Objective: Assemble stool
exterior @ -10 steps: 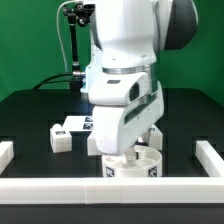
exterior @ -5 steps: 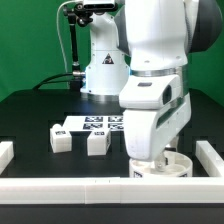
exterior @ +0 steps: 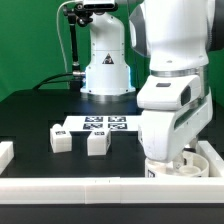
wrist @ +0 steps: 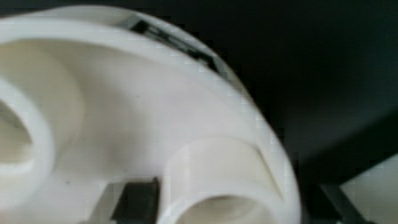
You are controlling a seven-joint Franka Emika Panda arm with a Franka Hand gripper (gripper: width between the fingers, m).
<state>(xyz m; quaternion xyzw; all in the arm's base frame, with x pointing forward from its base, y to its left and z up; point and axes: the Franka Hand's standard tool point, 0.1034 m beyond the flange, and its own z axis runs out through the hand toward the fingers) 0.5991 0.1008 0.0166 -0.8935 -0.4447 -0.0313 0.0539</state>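
At the exterior view's lower right, the seat (exterior: 193, 166) sits under the arm just behind the front rail (exterior: 60, 187), with one leg (exterior: 60, 139) and another leg (exterior: 97, 143) at lower left on the worktop (exterior: 30, 115); the wrist view shows the pincer (wrist: 231, 205) clamped on the seat's rim.

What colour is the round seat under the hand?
White. The seat shows best in the wrist view, close up.

Setting was a robotics lab bench: black table (exterior: 30, 112) fenced by white border rails (exterior: 70, 188), plain green backdrop (exterior: 30, 40), marker board (exterior: 100, 125) lying flat, Panda arm (exterior: 105, 60) mounted at far side.
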